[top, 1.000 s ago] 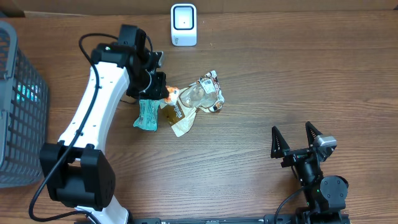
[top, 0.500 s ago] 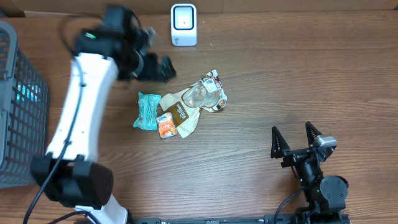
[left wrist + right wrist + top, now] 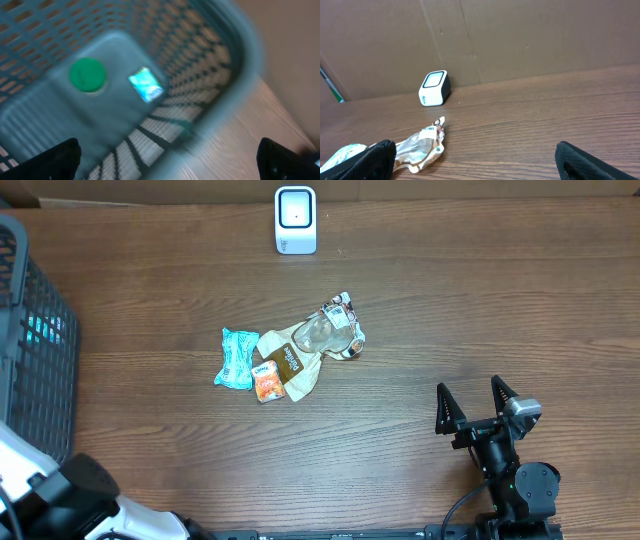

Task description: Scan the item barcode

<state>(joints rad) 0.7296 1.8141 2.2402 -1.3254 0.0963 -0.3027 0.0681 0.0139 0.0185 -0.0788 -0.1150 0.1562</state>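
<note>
- Left arm (image 3: 85, 490) has cleared out: a second ago it reached over the pile in front of the scanner (image 3: 295, 220). Now only its base end shows in the overhead view, at the corner far from the scanner.
- Left gripper (image 3: 170, 160) was on the orange packet (image 3: 266, 381) back then. Now the jaws are spread wide with nothing between them, and the fingertips (image 3: 65, 156) sit at the frame's bottom corners.
- The left wrist view is blurred. It looks down into the basket (image 3: 220, 60), which holds a green disc (image 3: 87, 75) and a teal-white packet (image 3: 146, 85).
- Orange packet is released. It lies flat on the table (image 3: 480, 300), on the side of the pile away from the scanner and farther from the scanner than a second ago.
- It sits just beside the teal packet (image 3: 237, 359) and touches the tan pouch's (image 3: 298, 368) edge.
- Clear crinkled bag (image 3: 335, 330) is on the pile's scanner side, roughly where it was.
- Nothing is in front of the scanner window, and the pile lies well apart from it.
- Right gripper (image 3: 478, 402) is unchanged: parked far from the scanner, jaws spread, empty.
- The right wrist view shows the scanner upright by the cardboard backdrop.
</note>
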